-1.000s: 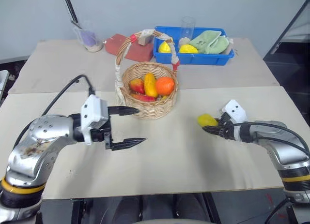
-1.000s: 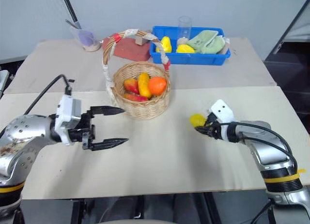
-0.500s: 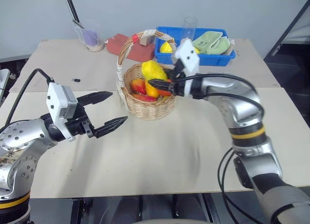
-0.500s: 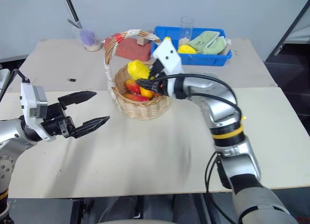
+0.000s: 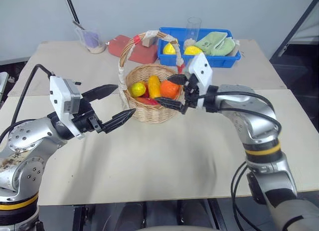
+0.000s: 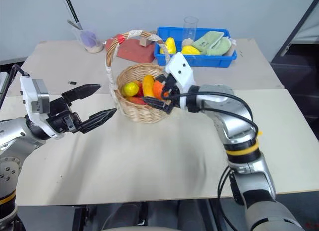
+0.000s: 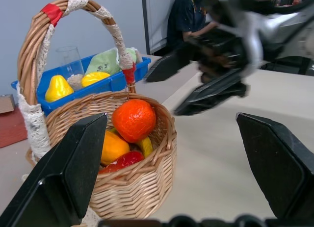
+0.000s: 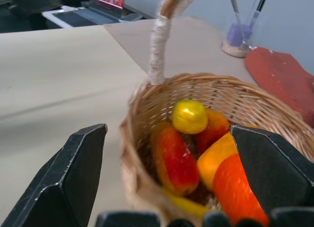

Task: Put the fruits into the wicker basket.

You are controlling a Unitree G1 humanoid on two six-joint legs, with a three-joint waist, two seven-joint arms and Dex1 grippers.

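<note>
The round tan woven wicker basket (image 5: 152, 94) with its tall arched handle wrapped in white and red tape stands on the beige table (image 5: 164, 156). Inside it lie the small bright yellow lemon-like fruit (image 8: 190, 116) and the elongated red-to-yellow mango-like fruit (image 8: 172, 158), packed among a round orange (image 7: 133, 120) and a yellow-orange fruit (image 5: 154, 86). The mango-like fruit is mostly hidden in the head views, where just a red sliver shows below the lemon; the basket's bottom is covered, and a thin yellow piece low in it may be another fruit.

The right gripper (image 5: 174, 90) hangs at the basket's near rim with its jaws spread wide and nothing between them. The left gripper (image 5: 110, 105) hovers beside the basket on the robot's left, likewise spread and empty.

Behind, a blue plastic tray (image 5: 227, 59) holds yellow pieces and a green cloth (image 5: 215, 43), partly cut off by the handle. No writing can be read anywhere.
</note>
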